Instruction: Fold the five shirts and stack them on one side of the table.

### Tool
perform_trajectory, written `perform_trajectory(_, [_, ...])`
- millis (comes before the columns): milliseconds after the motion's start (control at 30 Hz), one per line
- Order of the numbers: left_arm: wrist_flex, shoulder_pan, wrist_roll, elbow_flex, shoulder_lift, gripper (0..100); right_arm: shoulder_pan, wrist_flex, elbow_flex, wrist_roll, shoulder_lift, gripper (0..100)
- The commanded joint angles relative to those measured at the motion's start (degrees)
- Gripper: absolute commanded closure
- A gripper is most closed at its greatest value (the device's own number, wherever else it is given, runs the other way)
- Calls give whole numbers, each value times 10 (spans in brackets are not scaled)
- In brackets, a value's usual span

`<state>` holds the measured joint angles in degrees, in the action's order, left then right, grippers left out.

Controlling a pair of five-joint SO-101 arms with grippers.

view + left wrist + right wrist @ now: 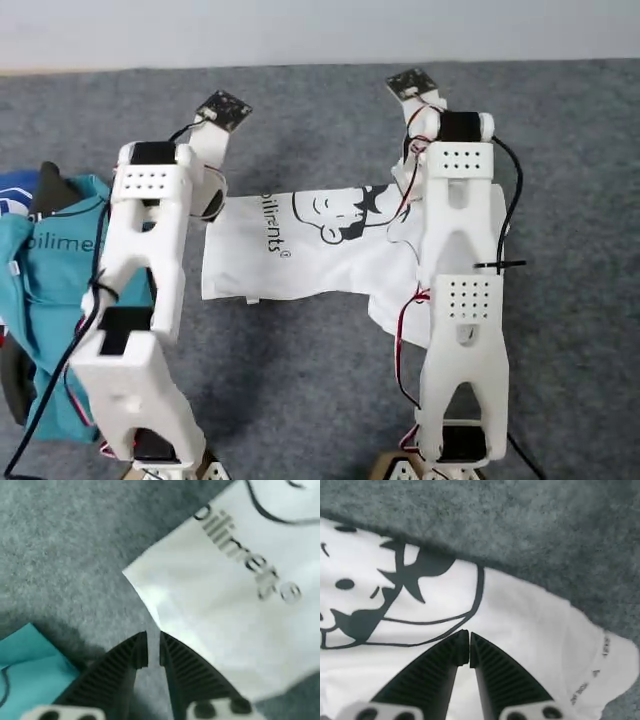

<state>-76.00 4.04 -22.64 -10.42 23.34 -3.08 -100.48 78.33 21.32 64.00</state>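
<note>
From above, a white shirt [300,265] with a black print lies spread on the grey table [300,100], between the two arms. Its lower edge is creased and uneven. The left arm [150,250] reaches to the shirt's left edge. The right arm [460,250] lies over the shirt's right part and hides it there. A teal shirt [55,290] lies bunched at the table's left edge, partly under the left arm, with a blue shirt [15,190] at its far end. It lies just beside the white shirt, and I cannot tell whether the two touch.

In the left wrist view, the left gripper [153,637] has its jaws drawn close at the white shirt's side edge, a little way from a corner. Grey table shows in the thin slit between them. Grey table lies beside the edge, and a teal corner shows farther off.

In the right wrist view, the right gripper [469,635] has its jaws together, the tips down on the white shirt just beside the printed face. I cannot tell whether any cloth is caught between them. The shirt's hem curves past, with grey table beyond it.
</note>
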Motion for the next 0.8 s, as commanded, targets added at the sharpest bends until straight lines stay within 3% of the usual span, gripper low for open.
perform_trajectory(0, [7,-4,43,-87,51,942,-1,-28,-74,-22,-78,988])
perform_trajectory(233, [-75,-4,59,-330,231,942,19,-22,-273,-31,-152,988])
perform_trajectory(600, [-235,23,11,-686,486,942,84,2,-283,-26,-65,988])
perform_trajectory(767, [-244,57,-1,-720,502,943,95,5,-283,-26,-58,988])
